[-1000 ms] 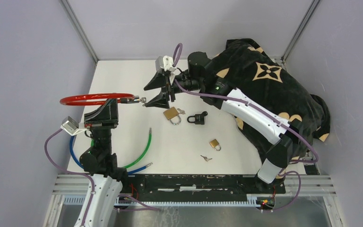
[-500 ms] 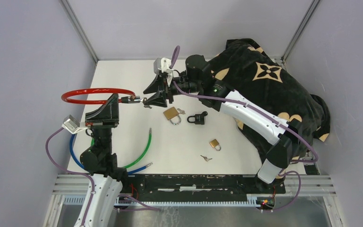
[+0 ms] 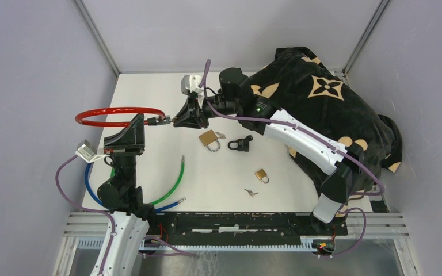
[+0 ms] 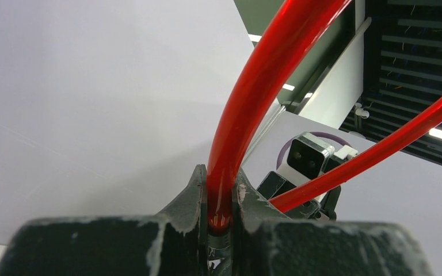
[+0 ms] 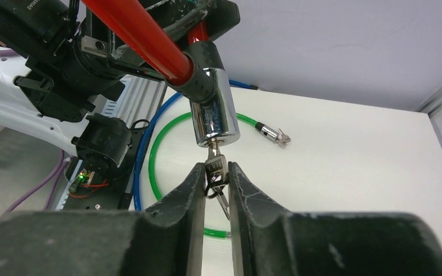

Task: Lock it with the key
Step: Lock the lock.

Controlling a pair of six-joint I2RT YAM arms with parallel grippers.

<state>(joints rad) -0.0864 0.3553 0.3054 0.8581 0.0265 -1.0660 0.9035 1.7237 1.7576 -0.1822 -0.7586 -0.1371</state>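
**Key in the barrel, both grippers clamped**

Your right wrist view tells you most. The right gripper (image 5: 216, 179) has its jaws nearly together, pinching the head of the key (image 5: 215, 168). The key's blade sits in the underside of the chrome barrel (image 5: 214, 115). The red cable (image 5: 141, 35) runs up and left from the barrel's black collar. Below the barrel, the green cable (image 5: 152, 172) and blue cable (image 5: 140, 155) curve across the desk (image 5: 345, 172).

Your left wrist view shows the other grip. The left gripper (image 4: 220, 187) is clamped tight on the red cable, which fills the slot between its fingers. A second strand of the loop crosses behind, in front of the right wrist camera (image 4: 308, 163).

The top view makes the key too small to judge, but it gives you the layout. The barrel hangs above the desk between the two grippers, and the red loop stretches left of it. A brass padlock (image 3: 209, 138) and a black padlock (image 3: 241, 143) lie just right of the barrel. A small padlock (image 3: 261, 175) and a loose key (image 3: 251, 192) lie farther toward you. The cloth (image 3: 322, 98), well right of the barrel, carries tan flower motifs.

White lettering on the left arm (image 5: 40, 34), up-left of the barrel, is cut off and unreadable.
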